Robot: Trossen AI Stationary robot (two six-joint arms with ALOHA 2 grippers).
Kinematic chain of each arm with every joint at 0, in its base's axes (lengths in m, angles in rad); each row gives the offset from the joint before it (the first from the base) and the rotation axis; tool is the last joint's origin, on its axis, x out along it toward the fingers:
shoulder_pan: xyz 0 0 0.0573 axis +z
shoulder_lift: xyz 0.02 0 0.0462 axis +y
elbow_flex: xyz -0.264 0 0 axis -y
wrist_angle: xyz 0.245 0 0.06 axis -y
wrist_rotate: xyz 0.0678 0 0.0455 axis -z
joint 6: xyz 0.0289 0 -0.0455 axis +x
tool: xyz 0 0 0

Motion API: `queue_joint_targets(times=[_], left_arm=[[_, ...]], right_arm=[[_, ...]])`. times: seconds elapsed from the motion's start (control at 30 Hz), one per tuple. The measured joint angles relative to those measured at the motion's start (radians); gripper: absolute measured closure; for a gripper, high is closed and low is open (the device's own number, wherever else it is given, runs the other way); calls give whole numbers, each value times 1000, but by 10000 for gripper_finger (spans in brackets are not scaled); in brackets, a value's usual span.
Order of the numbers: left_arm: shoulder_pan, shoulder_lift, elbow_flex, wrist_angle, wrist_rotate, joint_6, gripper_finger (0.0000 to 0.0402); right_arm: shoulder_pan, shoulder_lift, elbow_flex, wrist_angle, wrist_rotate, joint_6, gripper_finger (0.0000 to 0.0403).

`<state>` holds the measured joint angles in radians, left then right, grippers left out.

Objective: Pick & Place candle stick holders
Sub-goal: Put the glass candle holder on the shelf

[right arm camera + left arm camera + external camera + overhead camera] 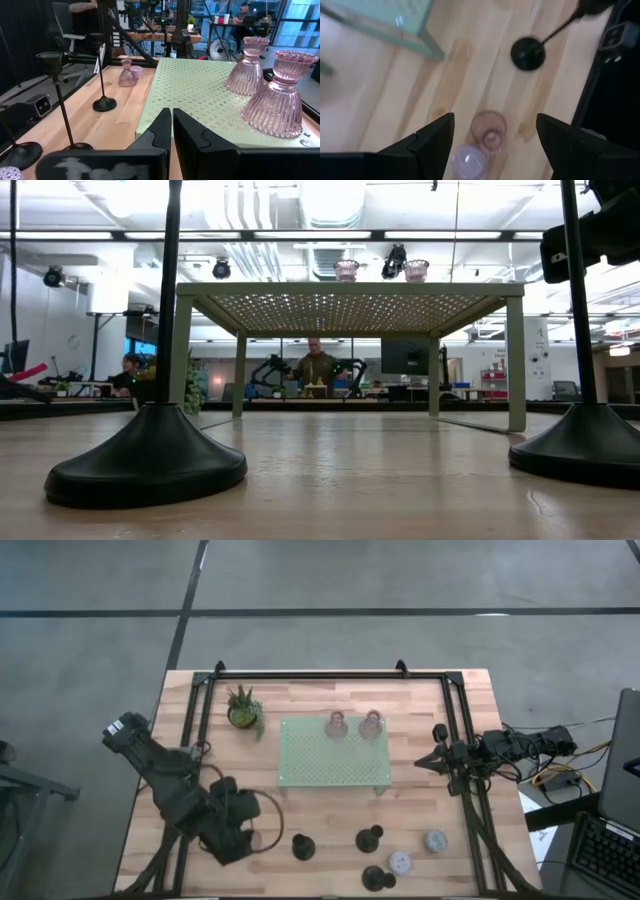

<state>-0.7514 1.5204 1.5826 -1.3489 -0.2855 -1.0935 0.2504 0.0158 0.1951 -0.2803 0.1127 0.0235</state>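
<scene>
Left gripper (492, 145): fingers spread wide, hanging over the table's front left part, nothing between them. Directly below the gap stand a pink glass holder (489, 131) and a lilac holder (469, 162), touching or nearly so; neither finger touches them.

Right gripper (171, 131): fingers pressed together, empty, at the table's right side, level with the tray's right edge and pointing toward it.

Tray (310, 765): pale green, perforated, on four legs, mid-table. From the low view it reads as a small raised platform.

Two glass holders (336, 724): pinkish, ribbed, scalloped rims, upright on the tray's far edge, side by side, near but apart. The second (371, 723) stands to the right of the first.

Black holders, three: round bases, thin stems. One (303, 846) at front centre-left, just right of the left gripper; one (370, 837) front centre; one (377, 878) at the very front edge. All well apart from the tray.

Pale holders, two: a lilac-white one (400, 863) beside the front black one, and a blue-grey one (435, 840) to its right. Both on the bare wood.

Plant (243, 708): small, green, potted, on the table just left of the tray's far left corner.

Room beyond the table: desks, screens, a person (316, 367) standing far back, another seated at left.
</scene>
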Motion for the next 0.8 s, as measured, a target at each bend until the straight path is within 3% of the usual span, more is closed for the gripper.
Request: queue_joint_targets(times=[0.4, 0.8], left_arm=[[-77, 2, -286, 235, 79, -150, 117], [-77, 2, -376, 320, 106, -191, 117]], right_arm=[[0, 0, 0, 0, 0, 2, 390], [0, 0, 0, 0, 0, 0, 390]])
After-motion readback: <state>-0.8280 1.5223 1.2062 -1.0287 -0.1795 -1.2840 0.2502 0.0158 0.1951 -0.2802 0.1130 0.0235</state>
